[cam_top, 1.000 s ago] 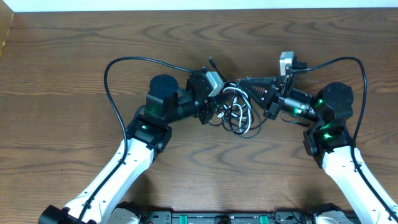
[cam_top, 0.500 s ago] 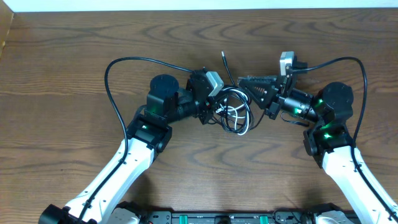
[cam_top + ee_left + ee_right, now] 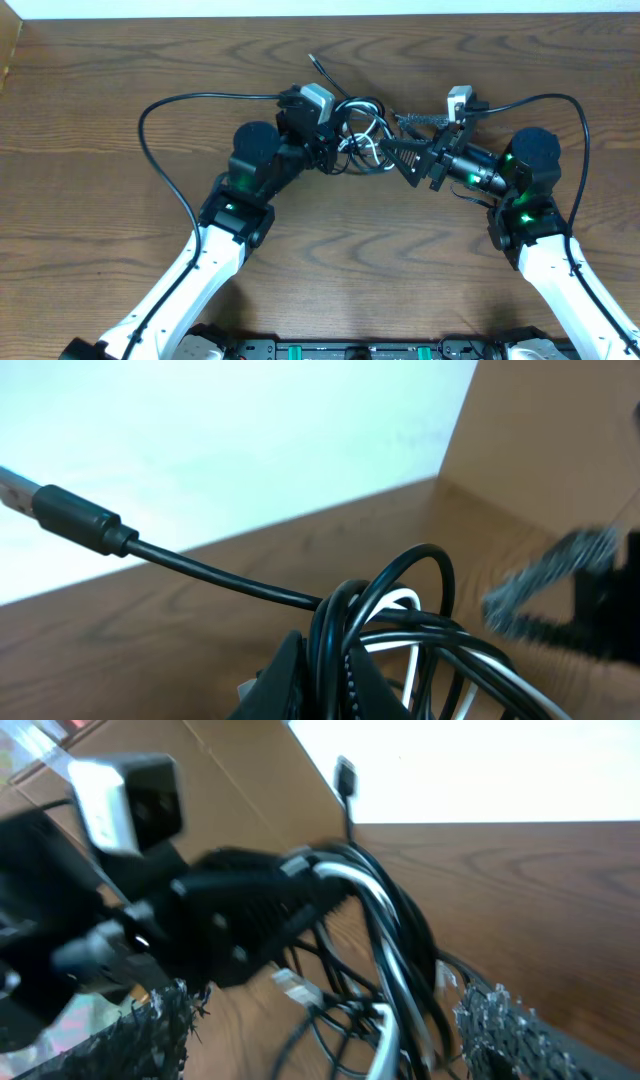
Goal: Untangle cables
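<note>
I am gripping the cables (image 3: 362, 125) with my left claw (image 3: 333, 150), which is pinched fully closed on a bunch of black loops at the far middle of the bench (image 3: 100, 80). My right claw (image 3: 400, 150) is standing wide open and carrying nothing. Its fingers are spreading to either side of the bundle's right edge without touching it, as far as I can tell.

I am judging these cords to be light, limp and springy, so they are likely sliding through a loose pinch and dragging their neighbours along. The white cord (image 3: 375, 910) is threading through the black loops. One black strand is trailing free up and to the left, ending in a plug (image 3: 75, 520). I am thinking that free end, just behind the plug, is the soundest place to take hold, since the loops themselves are crossing too tightly to single out.
</note>
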